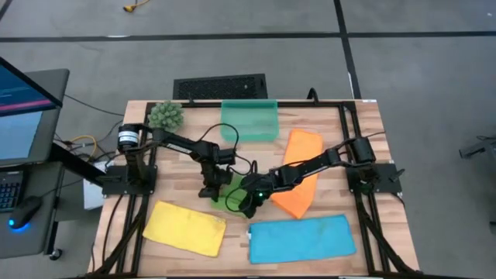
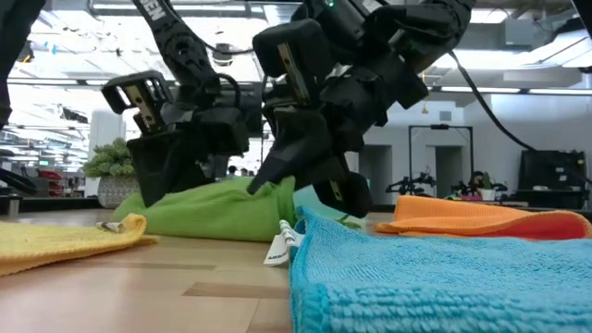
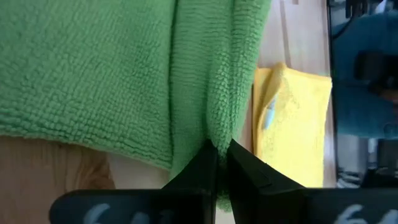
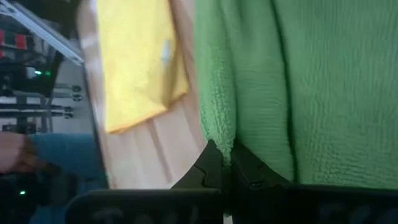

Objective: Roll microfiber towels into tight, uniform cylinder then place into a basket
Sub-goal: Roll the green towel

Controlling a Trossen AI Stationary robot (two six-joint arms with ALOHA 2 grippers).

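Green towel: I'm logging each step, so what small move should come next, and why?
Probably the left hand opens to let go of the pinched edge: the left hand and the right hand are each shut on the green towel, which is not yet rolled.

Grey floor [image 1: 418,85] crossed by dark seam lines. Monitor [image 1: 23,101] on a stand beyond the left gripper's side. Ceiling strip lights [image 2: 74,42]; possibly dark doorways [image 2: 444,153] behind.

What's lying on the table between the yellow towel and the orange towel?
In the high view, the green towel lies between the yellow towel and orange towel, pinched by the left gripper and right gripper.
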